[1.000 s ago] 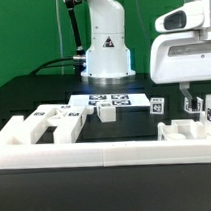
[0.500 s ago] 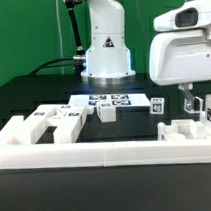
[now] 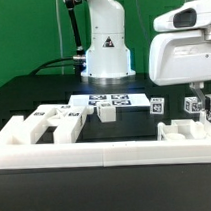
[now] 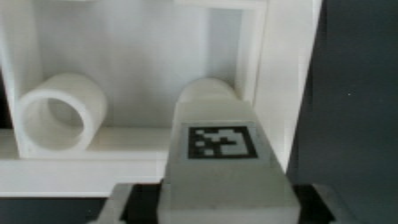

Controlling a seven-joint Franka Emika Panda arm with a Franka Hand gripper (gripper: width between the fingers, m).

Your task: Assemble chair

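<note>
pincer (image 3: pixel 197 92) | stayed in place but partly closed its jaws over the last second | its dark finger, earlier on the exterior view's left edge of the tagged chair piece (image 3: pixel 193 107), now stands against that piece's left side | more of the tags directly below the pincer now show

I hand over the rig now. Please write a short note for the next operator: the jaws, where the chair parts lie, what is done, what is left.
The gripper hangs low over the parts on the exterior view's right. A tagged piece sits between the jaws; whether they clamp it, I cannot tell.
Parts: a cluster on the exterior view's left, a small block in the middle, behind the barrier wall.
Done: a tagged leg stands in a round socket of the white frame. Left: likely the rest of the assembly.
</note>
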